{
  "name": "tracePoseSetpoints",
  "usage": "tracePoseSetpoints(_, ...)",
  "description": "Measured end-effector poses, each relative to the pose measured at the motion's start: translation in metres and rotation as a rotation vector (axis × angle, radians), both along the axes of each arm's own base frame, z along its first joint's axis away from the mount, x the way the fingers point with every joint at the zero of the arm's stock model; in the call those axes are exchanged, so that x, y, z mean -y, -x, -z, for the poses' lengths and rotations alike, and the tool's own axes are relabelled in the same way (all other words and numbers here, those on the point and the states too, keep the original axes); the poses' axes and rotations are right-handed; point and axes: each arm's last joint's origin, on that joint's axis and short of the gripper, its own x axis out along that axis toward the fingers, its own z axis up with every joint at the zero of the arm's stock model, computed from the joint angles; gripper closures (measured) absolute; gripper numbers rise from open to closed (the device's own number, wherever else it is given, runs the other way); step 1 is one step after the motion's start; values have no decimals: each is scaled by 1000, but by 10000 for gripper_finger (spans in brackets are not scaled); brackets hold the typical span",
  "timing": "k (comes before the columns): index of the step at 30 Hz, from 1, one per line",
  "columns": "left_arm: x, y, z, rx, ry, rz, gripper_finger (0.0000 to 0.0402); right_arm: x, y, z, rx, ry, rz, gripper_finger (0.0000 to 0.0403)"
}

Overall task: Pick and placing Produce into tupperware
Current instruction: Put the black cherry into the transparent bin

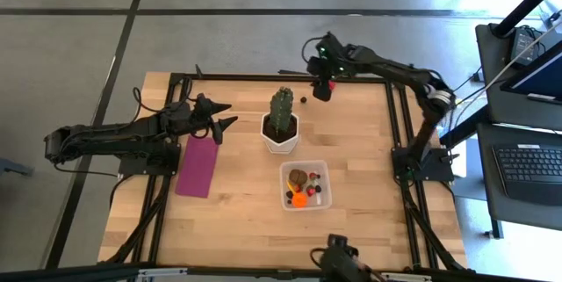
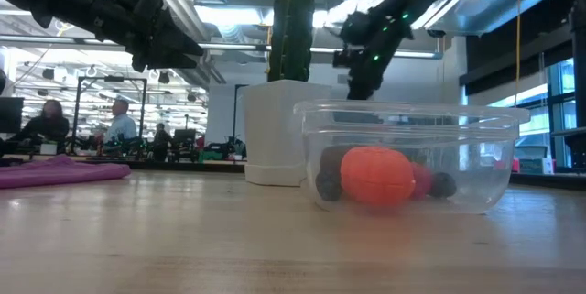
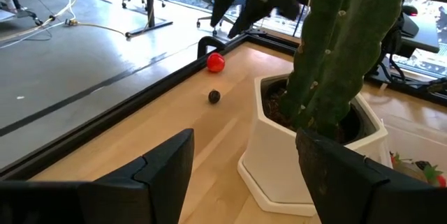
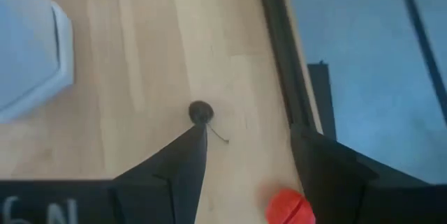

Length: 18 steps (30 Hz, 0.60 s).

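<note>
Wooden bench (image 1: 351,133): beyond the green cactus (image 1: 281,106), our right gripper (image 4: 248,175), fingers apart and empty, hovers to pick the small red produce piece (image 4: 292,206).

Two dark, near-black arms w/ six-joint builds are seen, each made of blocky matte segments. Left arm (image 1: 123,133) is finished in plain black, w/ thin black cables trailed at its base. Right arm (image 1: 395,71) is marked by a white band near one joint; small green lights are shown approx. at its wrist. Jaws are formed as two dark, tapered, wedge-shaped fingers (image 3: 160,165).
</note>
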Motion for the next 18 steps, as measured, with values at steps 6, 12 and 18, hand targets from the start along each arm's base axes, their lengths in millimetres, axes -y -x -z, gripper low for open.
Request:
tracePoseSetpoints(6,0,0,0,-4,1,1,157,17,-21,16,-136,-27,-117,196)
tracePoseSetpoints(12,0,1,5,-48,20,-1,157,23,-29,34,-205,-31,-207,196)
tracePoseSetpoints(18,1,2,7,-70,29,-1,157,24,-34,54,-253,-60,-245,196)
